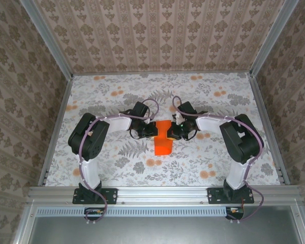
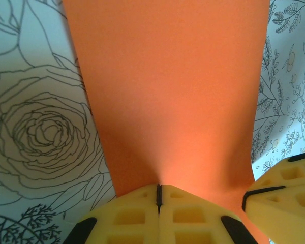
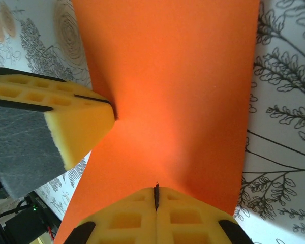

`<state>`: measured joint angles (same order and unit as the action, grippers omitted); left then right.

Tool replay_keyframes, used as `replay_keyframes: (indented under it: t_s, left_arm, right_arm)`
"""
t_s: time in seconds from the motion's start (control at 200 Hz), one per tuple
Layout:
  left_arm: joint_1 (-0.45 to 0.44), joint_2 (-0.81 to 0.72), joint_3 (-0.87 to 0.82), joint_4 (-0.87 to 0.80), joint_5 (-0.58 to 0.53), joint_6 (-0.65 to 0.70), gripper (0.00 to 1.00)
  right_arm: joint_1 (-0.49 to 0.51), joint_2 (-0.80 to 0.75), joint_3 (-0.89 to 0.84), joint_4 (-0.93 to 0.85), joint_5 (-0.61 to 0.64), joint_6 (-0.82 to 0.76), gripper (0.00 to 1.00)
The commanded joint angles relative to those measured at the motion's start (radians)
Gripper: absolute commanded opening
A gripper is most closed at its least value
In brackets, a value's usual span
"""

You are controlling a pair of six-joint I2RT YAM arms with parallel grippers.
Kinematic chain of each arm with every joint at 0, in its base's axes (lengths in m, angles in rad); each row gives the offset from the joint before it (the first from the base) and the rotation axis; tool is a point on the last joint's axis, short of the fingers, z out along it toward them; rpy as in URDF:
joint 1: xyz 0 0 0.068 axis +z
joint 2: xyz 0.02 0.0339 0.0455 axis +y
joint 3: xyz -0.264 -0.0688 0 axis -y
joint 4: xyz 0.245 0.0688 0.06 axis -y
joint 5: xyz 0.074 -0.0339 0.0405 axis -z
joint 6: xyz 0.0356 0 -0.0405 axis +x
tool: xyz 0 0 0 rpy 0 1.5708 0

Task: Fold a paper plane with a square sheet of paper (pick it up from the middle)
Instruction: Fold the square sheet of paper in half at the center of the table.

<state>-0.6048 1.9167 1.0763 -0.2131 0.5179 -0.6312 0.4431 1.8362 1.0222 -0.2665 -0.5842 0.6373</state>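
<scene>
Shut the left tool (image 1: 150, 131) and the right tool (image 1: 175, 131), their tips on top of the folded square sheet of paper (image 1: 163, 140), at the middle of the floral worktop (image 1: 112, 96). Likely held down by the left one while the right one rubs the fold flat. Thin, matte, vivid orange, smooth under the shut tips; yellow, cellular padding on the fingers (image 2: 132, 218).

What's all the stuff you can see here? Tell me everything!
flowery tablecloth: one, white, grey leaves, pale orange flowers, under the paper.
vivid orange paper sheet: one, orange, middle of the tablecloth, pressed from above by both grippers.
patterned wallpaper walls: three, beige-brown, around the tablecloth.
metal rail: one, silver, near edge.
left arm, right arm: two, black-and-white, on the rail.
left gripper: one, yellow fingers, shut, on top of the paper's left side.
right gripper: one, yellow fingers, shut, on top of the paper's right side.
</scene>
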Motion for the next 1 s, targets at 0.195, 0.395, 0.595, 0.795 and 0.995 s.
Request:
replay_keyframes:
  t_s: [0.195,0.395,0.595,0.795,0.995]
  left_arm:
    - [0.010,0.090,-0.061,-0.170,-0.135,0.009,0.00]
    - [0.011,0.087,-0.072,-0.174,-0.154,-0.003,0.00]
    - [0.013,0.086,-0.078,-0.189,-0.174,-0.013,0.00]
    - [0.020,0.080,-0.091,-0.196,-0.188,-0.016,0.00]
    - [0.020,0.078,-0.092,-0.192,-0.185,-0.013,0.00]
  right_arm:
    - [0.000,0.041,0.002,-0.006,-0.025,0.002,0.00]
    - [0.001,0.053,-0.011,-0.048,-0.019,-0.033,0.00]
    - [-0.005,0.040,-0.041,-0.078,-0.003,-0.065,0.00]
    - [-0.042,-0.032,-0.140,-0.104,-0.002,-0.129,0.00]
    - [-0.061,-0.150,-0.130,-0.096,-0.029,-0.147,0.00]
